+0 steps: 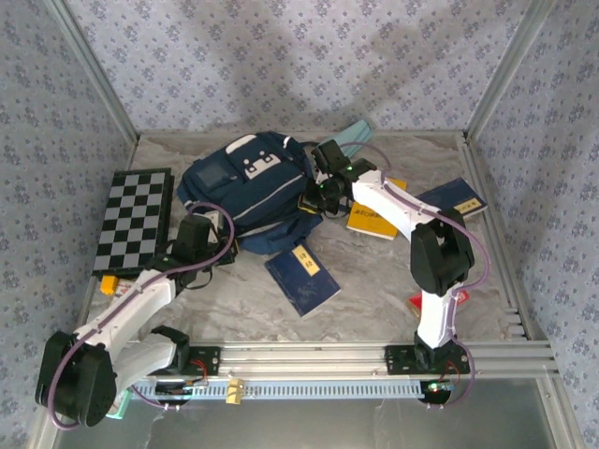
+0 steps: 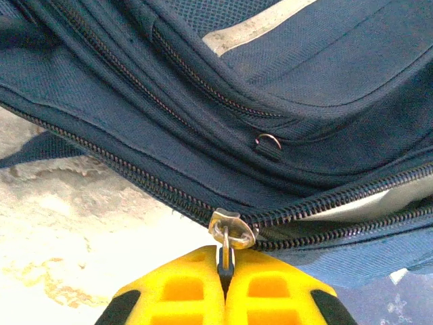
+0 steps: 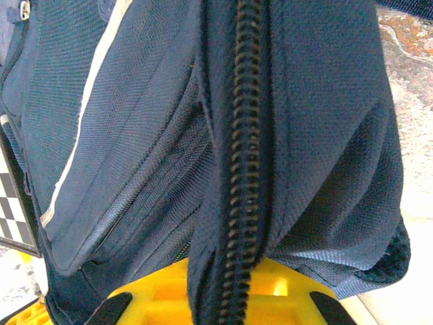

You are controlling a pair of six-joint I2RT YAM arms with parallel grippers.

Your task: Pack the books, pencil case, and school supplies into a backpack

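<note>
Currently nothing is packed: your backpack [image 1: 248, 187] lies front patches up at the rear left of the table, and every item is outside it. Your left claw [image 2: 224, 261] is pressed together on the zip pull [image 2: 230, 229] at the backpack's near edge. On one side of the slider the teeth have parted; on the other they are meshed. Your right claw [image 3: 222, 294] pinches a fold of backpack fabric, with a line of zip teeth running through it, on the backpack's right side.

I judge you are at the opening step, one arm bracing and one placed to draw the zip. All the packing is left.

- One navy book [image 1: 301, 278] lies just in front of the backpack.
- A yellow book [image 1: 374, 220] lies partly under your right arm.
- A second navy book [image 1: 454, 198] lies near the right rail.
- The teal pencil case [image 1: 351, 137] sits to the right of the backpack, by the back wall.
- A red packet [image 1: 423, 301] peeks out beside your right arm's lower link.
- A checkered board [image 1: 134, 220] lies left of the backpack.
</note>
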